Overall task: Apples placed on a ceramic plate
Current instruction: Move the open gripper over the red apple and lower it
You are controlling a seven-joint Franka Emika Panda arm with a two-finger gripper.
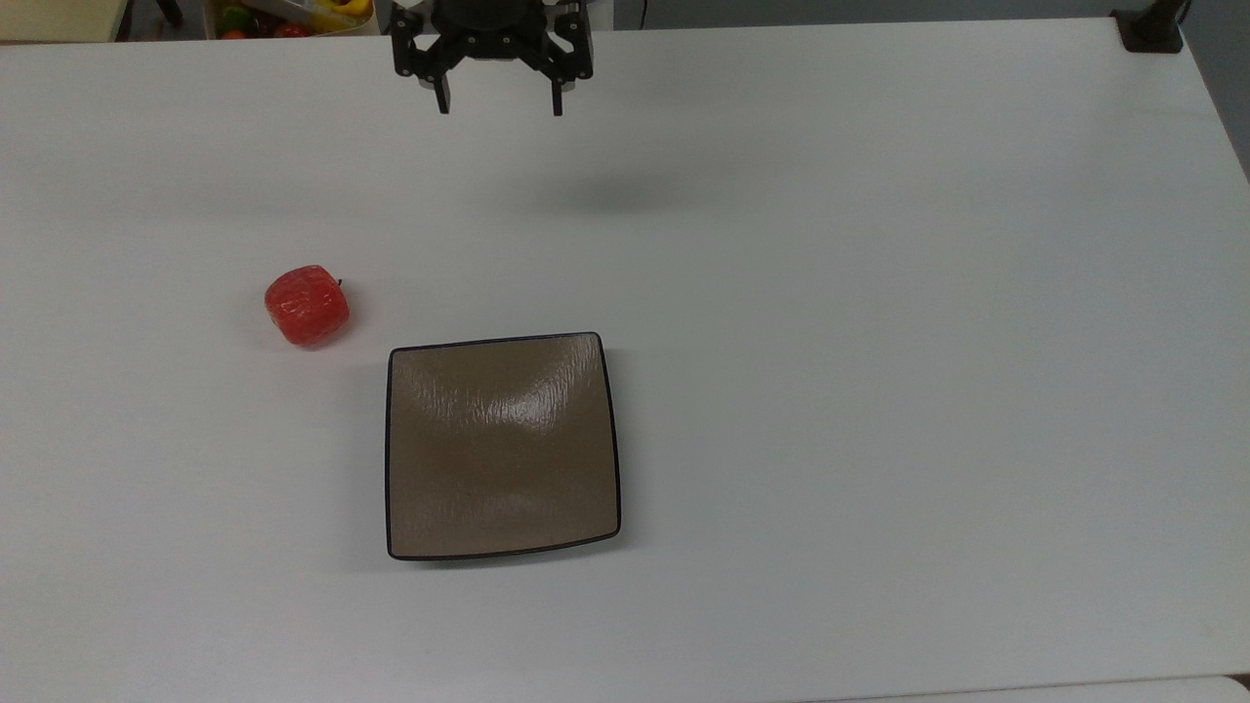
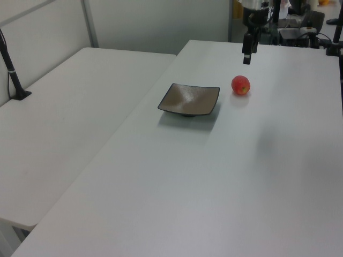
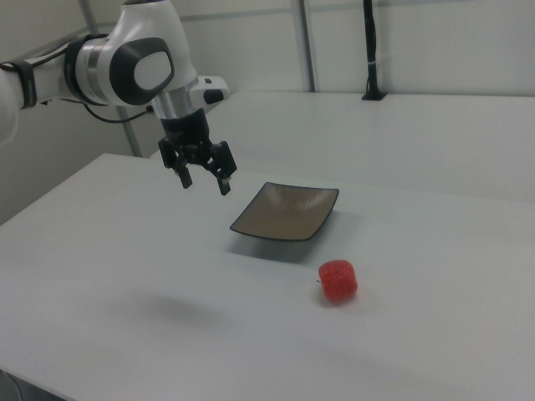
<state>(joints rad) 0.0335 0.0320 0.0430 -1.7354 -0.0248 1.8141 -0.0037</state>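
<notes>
Gripper (image 1: 496, 105) hangs high over the far edge of the white table (image 1: 879, 293), fingers spread wide and holding nothing. In the right view it's clearly well above the surface, pointing down, with its shadow cast on the tabletop apart from it. That height makes sense as a safe transit pose: nothing beneath to clip.

Apple (image 1: 307, 306) sits on the bare table, just off the plate's corner at the top view's upper left, near it but not touching. It rests on its own, small dark stem poking sideways toward the top view's right. Blocky shape, so I'd guess it stays put rather than rolling.

Ceramic plate (image 1: 410, 527) lies flat, nothing on it, glossy brown with a thin dark rim. Slightly dished, which should help keep the fruit from sliding out once dropped.

My read: task not started, the apple hasn't been picked. Gripper is well apart from the apple, offset toward the top view's right and further back. Next it needs to travel across and descend with the wide opening straddling the apple's flatter sides. Main risk: nudging it into the plate rim on the way down.

A bin with colourful items (image 1: 293, 15) sits beyond the table edge, not involved.
</notes>
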